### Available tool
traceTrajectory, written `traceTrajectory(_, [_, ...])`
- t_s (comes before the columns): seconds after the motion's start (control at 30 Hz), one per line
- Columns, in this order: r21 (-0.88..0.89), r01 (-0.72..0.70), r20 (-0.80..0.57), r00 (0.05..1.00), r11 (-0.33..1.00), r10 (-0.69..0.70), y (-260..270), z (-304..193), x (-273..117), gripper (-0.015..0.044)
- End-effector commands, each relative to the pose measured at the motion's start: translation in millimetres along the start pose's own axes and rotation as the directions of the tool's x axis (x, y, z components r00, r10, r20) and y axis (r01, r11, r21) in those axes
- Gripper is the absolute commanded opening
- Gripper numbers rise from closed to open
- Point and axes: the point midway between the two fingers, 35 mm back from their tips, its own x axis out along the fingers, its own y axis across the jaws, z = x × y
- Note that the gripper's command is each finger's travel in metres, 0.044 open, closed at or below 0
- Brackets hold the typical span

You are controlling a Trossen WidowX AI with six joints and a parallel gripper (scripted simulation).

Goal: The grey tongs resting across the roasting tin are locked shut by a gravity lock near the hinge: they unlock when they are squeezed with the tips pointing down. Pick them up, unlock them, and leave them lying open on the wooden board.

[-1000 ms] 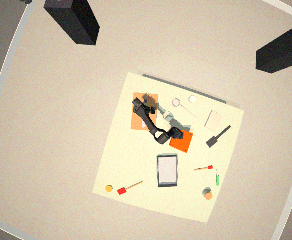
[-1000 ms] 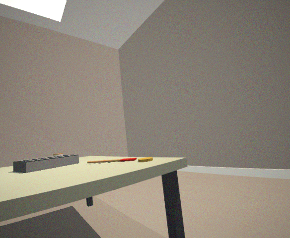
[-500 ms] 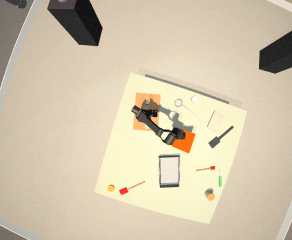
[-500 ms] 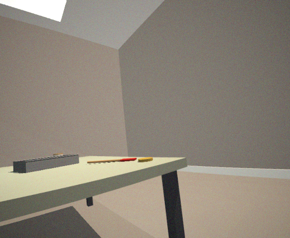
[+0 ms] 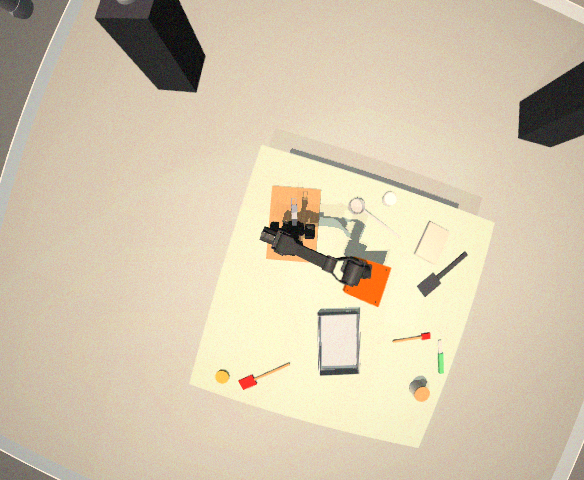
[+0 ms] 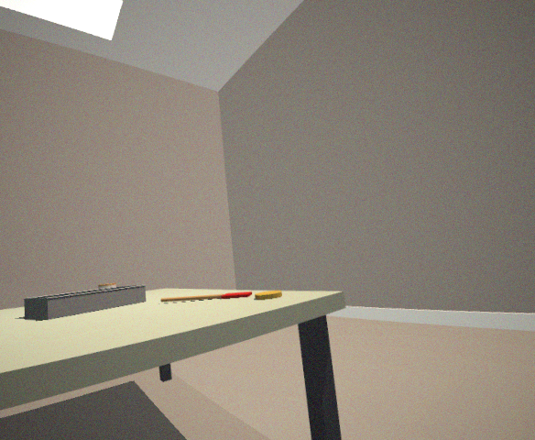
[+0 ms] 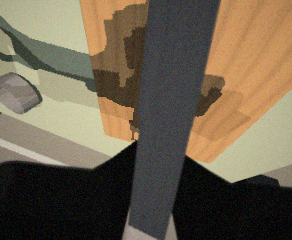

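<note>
Gripping grey tongs (image 7: 171,100): unlabelled claw (image 5: 293,219)

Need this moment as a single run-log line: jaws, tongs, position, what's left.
gripper: jaws shut on grey tongs | position: over wooden board | roasting tin: no tongs | remaining: set down, release

From above, the hand (image 5: 294,223) sits over the wooden board (image 5: 282,198), clamped on the tongs (image 5: 294,209), whose tips reach out above the board. The arm's base (image 5: 367,279) stands to the right of the board on the bench (image 5: 240,320). The roasting tin (image 5: 339,341) lies nearer the viewer than the base. A sieve (image 5: 357,205) rests right of the board, near the bench's far edge.
</note>
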Motion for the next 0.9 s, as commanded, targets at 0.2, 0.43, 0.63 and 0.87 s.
traceTrajectory(0.2, [0.05, 0.056, -0.219, 0.975, 0.997, -0.044, 2.6, -15.0, -26.8, -0.015])
traceTrajectory(0.43, [0.085, 0.123, -0.353, 0.931, 0.989, -0.086, 4.3, -25.5, -46.7, -0.015])
traceTrajectory(0.63, [0.098, 0.153, -0.399, 0.911, 0.983, -0.102, 5.2, -29.4, -54.2, -0.015])
traceTrajectory(0.87, [0.098, 0.153, -0.399, 0.911, 0.983, -0.102, 5.2, -29.4, -54.2, -0.015])
